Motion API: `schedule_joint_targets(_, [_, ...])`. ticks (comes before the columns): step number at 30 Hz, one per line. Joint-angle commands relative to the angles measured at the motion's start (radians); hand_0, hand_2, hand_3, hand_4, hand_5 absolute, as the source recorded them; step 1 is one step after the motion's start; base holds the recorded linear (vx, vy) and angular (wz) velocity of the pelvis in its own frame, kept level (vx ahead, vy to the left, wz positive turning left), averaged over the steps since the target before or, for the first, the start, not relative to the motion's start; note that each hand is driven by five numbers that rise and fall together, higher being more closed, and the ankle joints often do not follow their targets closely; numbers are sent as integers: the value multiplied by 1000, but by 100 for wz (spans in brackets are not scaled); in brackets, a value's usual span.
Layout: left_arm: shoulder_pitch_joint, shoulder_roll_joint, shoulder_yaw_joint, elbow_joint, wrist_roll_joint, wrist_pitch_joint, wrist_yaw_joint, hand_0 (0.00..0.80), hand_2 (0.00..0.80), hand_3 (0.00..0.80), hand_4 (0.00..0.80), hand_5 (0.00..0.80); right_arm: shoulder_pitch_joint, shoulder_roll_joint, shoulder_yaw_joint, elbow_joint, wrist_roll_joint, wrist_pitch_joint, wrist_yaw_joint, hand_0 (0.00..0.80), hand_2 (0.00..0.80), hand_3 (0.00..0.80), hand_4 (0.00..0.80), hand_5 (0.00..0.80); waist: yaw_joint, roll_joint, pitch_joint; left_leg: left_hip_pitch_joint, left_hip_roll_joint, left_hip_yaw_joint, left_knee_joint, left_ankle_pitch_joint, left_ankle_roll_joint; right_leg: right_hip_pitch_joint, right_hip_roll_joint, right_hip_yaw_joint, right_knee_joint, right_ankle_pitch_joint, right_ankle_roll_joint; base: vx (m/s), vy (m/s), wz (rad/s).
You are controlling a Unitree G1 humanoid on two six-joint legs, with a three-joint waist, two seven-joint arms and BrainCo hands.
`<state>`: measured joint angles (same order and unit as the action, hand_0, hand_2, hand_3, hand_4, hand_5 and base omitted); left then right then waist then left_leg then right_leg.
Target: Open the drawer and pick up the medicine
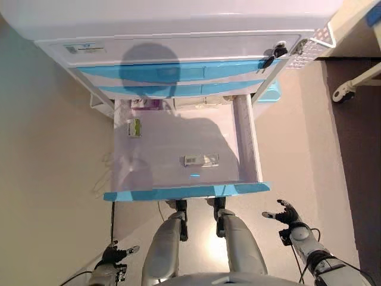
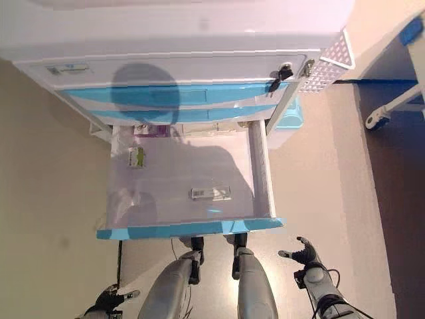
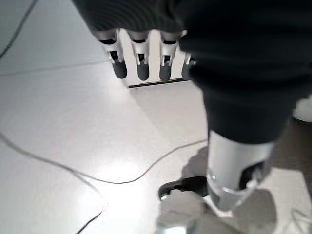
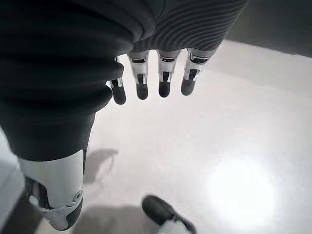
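Both robot hands hang low beside the cart, holding nothing. The right robot hand (image 1: 286, 213) is just past the front corner of the drawer (image 1: 249, 149) on its right side, fingers straight and spread, thumb apart; its wrist view shows the fingers (image 4: 164, 80) in a loose row over bare floor (image 4: 234, 146). The left robot hand (image 1: 114, 255) sits lower and further back, below the drawer's left front corner, its fingers (image 3: 141, 61) likewise relaxed and not curled round anything.

The drawer is already pulled well out of the cart (image 1: 178, 53), its blue front (image 1: 184, 192) nearest the robot, so the opening step looks done and the picking step is what remains, with no reach begun.

The medicine (image 1: 200, 159) lies flat on the drawer floor, a little right of the middle and nearer the front than the back, apart from every wall. It is a small oblong pack; its long axis runs across the drawer, left to right, roughly parallel to the blue front. Which end is the top I cannot tell. A smaller green item (image 1: 134, 127) lies near the left wall further back, and more packs show at the rear edge.

The next move probably calls for the right robot hand to rise over the front, descend, and pinch the pack across its short sides.
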<state>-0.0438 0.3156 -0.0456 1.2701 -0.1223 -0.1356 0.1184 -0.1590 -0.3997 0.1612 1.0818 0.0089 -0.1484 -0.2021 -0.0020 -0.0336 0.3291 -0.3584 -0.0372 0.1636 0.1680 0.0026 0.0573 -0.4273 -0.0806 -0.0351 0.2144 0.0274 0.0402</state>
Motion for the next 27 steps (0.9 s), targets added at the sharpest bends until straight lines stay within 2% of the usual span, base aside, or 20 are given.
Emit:
schedule_joint_targets(1, [37,22,4,4,48,9,27,0,0,0,0,0,25,-72,-45,-95,114,-36,-1,0,0,0,0,0,-10,-7,-28,-2,-31,-22,-48,32,-6,-12,-6,25,13,64,54,13,75,-41])
schedule_joint_targets(2, [37,22,4,4,48,9,27,0,0,0,0,0,26,-72,-45,-95,114,-35,-1,0,0,0,0,0,-9,-7,-28,-1,-31,-21,-48,32,-6,-12,-6,26,13,64,54,29,83,-53])
schedule_joint_targets(3, [39,23,15,0,43,9,24,0,0,0,0,0,63,-97,-109,-212,165,-51,3,0,0,0,0,0,-22,-20,-28,19,-28,-2,-47,22,-4,-1,-2,51,8,67,62,34,75,-53])
schedule_joint_targets(6, [50,24,39,-14,36,9,17,0,0,0,0,0,149,-128,-185,-438,224,-79,36,0,0,0,0,0,-38,-37,-33,48,-25,16,-48,8,-3,18,1,74,4,67,71,27,66,-42])
schedule_joint_targets(7, [50,24,39,-14,36,9,17,0,0,0,0,0,149,-128,-185,-438,224,-79,36,0,0,0,0,0,-38,-37,-33,48,-25,16,-48,8,-3,18,1,74,4,67,71,28,47,-21])
schedule_joint_targets(12, [60,27,75,-20,37,15,-5,0,0,0,0,0,273,-230,-259,-842,251,-98,150,0,0,0,0,0,-59,-65,-54,76,-28,30,-50,-2,-7,47,-1,84,-12,70,81,11,27,-14])
schedule_joint_targets(14, [70,32,86,-15,44,16,-18,0,0,0,0,0,321,-297,-272,-1002,290,-113,231,0,0,0,0,0,-59,-77,-62,82,-26,34,-40,-13,-8,52,0,91,-9,70,82,20,13,-13])
schedule_joint_targets(15, [70,32,86,-15,44,16,-18,0,0,0,0,0,321,-297,-272,-1002,290,-113,231,0,0,0,0,0,-59,-77,-62,82,-26,34,-40,-13,-8,52,0,91,-9,70,82,7,11,-8])
schedule_joint_targets(16, [74,34,95,-11,45,15,-30,0,0,0,0,0,336,-346,-267,-1081,331,-118,281,0,0,0,0,0,-54,-88,-66,84,-24,41,-32,-18,-7,56,2,98,-11,72,83,0,0,0])
schedule_joint_targets(17, [75,34,95,-11,45,15,-30,0,0,0,0,0,337,-346,-267,-1081,331,-118,281,0,0,0,0,0,-55,-87,-63,87,-24,40,-30,-22,-7,59,2,97,-9,69,84,0,0,0])
schedule_joint_targets(18, [83,39,105,-3,50,14,-41,0,0,0,0,0,337,-391,-246,-1150,419,-121,348,0,0,0,0,0,-46,-98,-66,87,-21,43,-20,-26,-7,63,3,102,-7,69,83,3,0,-3])
schedule_joint_targets(23, [90,58,116,20,66,24,-62,0,0,0,0,0,287,-488,-141,-1250,605,-97,470,0,0,0,0,0,-19,-108,-67,84,-20,23,-11,-26,-7,69,-1,82,7,53,78,0,0,0])
schedule_joint_targets(27, [84,68,112,32,82,35,-72,0,0,0,0,0,159,-538,8,-1270,621,-77,496,0,0,0,0,0,8,-110,-81,77,-25,-6,-20,-16,-9,77,-10,48,7,44,72,-1,-44,14])
